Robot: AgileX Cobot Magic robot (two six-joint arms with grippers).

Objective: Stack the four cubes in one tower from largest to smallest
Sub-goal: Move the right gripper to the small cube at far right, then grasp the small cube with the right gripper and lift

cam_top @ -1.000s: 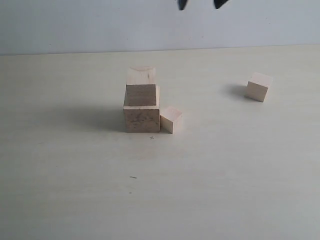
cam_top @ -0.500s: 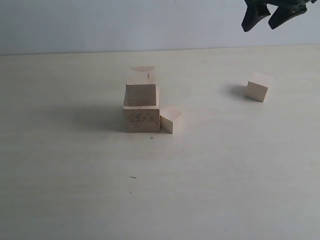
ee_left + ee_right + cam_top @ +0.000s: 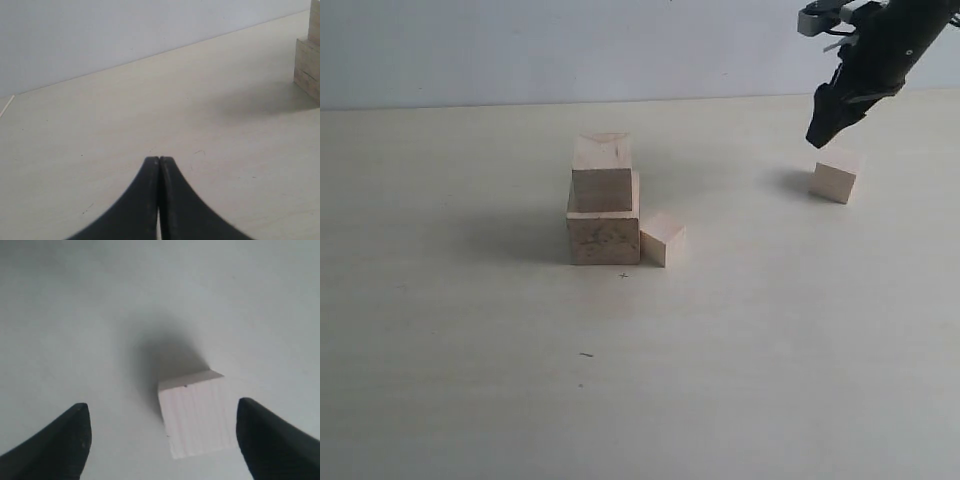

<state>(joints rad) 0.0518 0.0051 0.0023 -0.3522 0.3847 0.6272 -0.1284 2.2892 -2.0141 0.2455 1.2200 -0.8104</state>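
- The table (image 3: 470, 380) is pale and carries all four cubes.
- The right gripper (image 3: 823, 128) hangs in the air over the far right part of the table, just above the third cube. Its jaws stand wide apart and hold nothing. In the right wrist view this cube lies between the two fingers (image 3: 65, 440) and touches neither of them.
- The left gripper (image 3: 159, 162) has its jaws pressed together, with nothing between them. The exterior view does not show it.
- The largest cube (image 3: 603, 238) stands on the table near the middle.
- The second cube (image 3: 602, 172) sits on top of the largest cube, so the tower has two levels.
- The third cube (image 3: 835, 178) stands alone at the right, well apart from the tower.
- The smallest cube (image 3: 662, 240) is on the table just beside the largest cube's right side and seems to touch it.
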